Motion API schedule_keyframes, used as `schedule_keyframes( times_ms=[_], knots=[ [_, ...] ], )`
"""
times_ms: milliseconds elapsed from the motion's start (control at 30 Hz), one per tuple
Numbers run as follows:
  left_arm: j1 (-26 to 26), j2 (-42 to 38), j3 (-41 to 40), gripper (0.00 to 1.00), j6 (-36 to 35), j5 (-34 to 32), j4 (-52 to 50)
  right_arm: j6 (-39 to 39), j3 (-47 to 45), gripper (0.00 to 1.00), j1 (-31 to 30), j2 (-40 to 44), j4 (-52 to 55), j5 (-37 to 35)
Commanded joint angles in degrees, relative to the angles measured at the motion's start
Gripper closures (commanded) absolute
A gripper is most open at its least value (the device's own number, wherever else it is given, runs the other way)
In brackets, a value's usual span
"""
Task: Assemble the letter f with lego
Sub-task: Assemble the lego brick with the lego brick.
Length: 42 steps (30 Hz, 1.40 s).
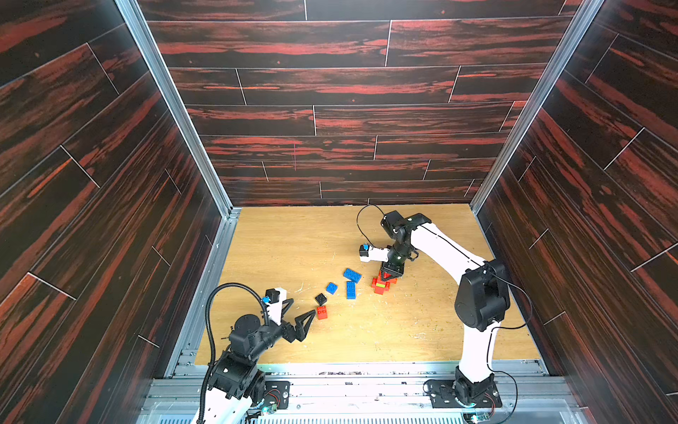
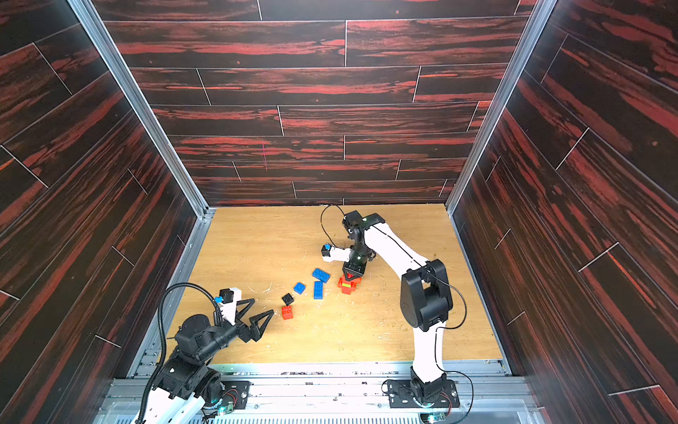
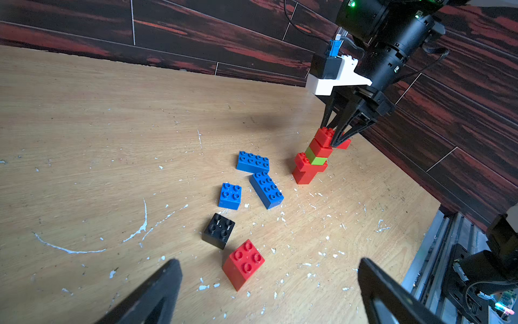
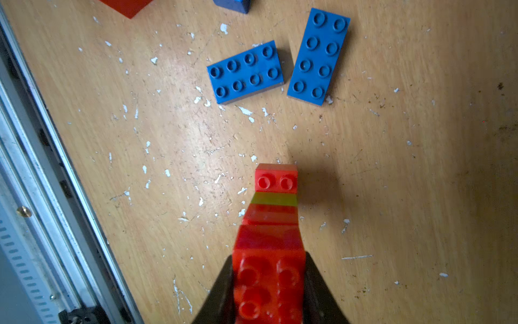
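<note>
The left pincer (image 1: 303,307) stood spread wide, with a loose red brick (image 1: 322,312) just off its tips and a black brick (image 1: 320,299) beside that. The blue bricks (image 1: 350,290) lay between the two pincers. The right pincer (image 1: 388,274) pinched the top red brick (image 3: 323,136) of the red-and-green tower (image 1: 381,288) beneath it.

In both top views the whole scene is seen from high up, looking down onto the table (image 1: 293,238). From the left wrist the red stack (image 3: 307,171) is viewed low and obliquely; from the right wrist, closely from above. The 2 oblong blue bricks (image 4: 246,71) are shared by all 4 views.
</note>
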<state>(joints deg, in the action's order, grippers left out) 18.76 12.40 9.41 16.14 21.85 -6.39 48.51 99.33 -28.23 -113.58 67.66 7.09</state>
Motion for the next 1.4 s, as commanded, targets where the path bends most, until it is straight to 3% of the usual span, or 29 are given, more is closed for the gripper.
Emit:
schedule_keyframes(
  times_ms=[0,1367],
  knots=[
    [0.14,0.5,-0.27,0.0,0.03,-0.21,0.79,0.07,-3.76,0.89,0.32,-2.53,3.03,-3.83],
    [0.18,0.74,-0.27,0.0,0.03,-0.05,1.03,-3.69,-5.4,0.9,-1.86,-7.09,3.97,-11.83]
  ],
)
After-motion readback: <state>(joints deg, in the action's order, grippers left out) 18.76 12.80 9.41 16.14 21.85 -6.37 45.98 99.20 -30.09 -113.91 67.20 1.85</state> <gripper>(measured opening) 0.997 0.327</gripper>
